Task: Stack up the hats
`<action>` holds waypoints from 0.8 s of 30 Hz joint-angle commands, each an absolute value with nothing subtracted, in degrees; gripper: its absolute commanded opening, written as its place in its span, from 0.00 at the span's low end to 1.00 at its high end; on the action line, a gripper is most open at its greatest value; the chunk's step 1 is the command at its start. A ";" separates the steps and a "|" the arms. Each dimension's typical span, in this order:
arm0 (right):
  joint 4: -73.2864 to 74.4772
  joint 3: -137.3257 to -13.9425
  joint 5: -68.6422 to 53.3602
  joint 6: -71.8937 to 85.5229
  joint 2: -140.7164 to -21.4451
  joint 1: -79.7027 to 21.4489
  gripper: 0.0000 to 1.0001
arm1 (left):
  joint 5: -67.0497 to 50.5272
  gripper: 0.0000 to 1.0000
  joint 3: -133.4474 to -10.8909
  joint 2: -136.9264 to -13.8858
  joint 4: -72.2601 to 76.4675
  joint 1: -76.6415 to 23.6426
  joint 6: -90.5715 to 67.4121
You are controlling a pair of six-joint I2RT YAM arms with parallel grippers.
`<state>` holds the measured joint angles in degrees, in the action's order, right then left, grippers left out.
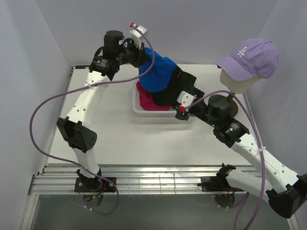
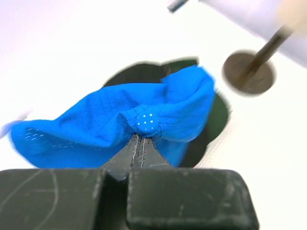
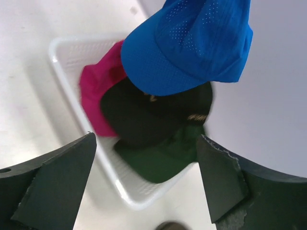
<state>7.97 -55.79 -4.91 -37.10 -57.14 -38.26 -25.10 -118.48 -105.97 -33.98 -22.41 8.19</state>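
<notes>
My left gripper [image 2: 139, 136] is shut on the top button of the bright blue cap [image 2: 120, 124] and holds it in the air above the basket; the cap also shows in the top view [image 1: 156, 74] and the right wrist view [image 3: 192, 45]. Below it the black cap [image 3: 144, 112], the magenta cap [image 3: 98, 93] and the dark green cap [image 3: 160, 158] lie in the white basket [image 3: 134, 196]. The lavender LA cap [image 1: 249, 57] sits on the cream mannequin head [image 1: 237, 85]. My right gripper [image 3: 146, 177] is open and empty over the basket's near corner.
The mannequin's brown stand base [image 2: 248, 72] is on the table right of the basket. Grey walls enclose the table on three sides. A metal rail [image 1: 144, 179] runs along the near edge.
</notes>
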 commanded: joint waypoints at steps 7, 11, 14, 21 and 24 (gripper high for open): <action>-34.14 -35.17 -8.27 -78.86 -47.37 -43.04 0.88 | -31.29 0.00 -136.39 -99.93 -44.56 -22.06 -1.93; -42.98 -32.78 2.16 -96.05 -54.55 -49.12 0.95 | -28.40 0.00 -142.71 -100.28 -44.82 -22.06 -2.99; -48.31 -34.01 4.73 -102.62 -60.00 -51.06 0.96 | -28.47 0.00 -145.19 -101.07 -44.39 -22.06 -3.87; -81.94 -33.75 8.62 -121.43 -73.81 -55.37 0.94 | -31.46 0.00 -148.71 -101.86 -44.12 -22.06 -6.24; -87.61 -33.84 7.38 -125.49 -77.69 -56.25 0.95 | -31.73 0.00 -149.59 -102.65 -43.68 -22.06 -6.50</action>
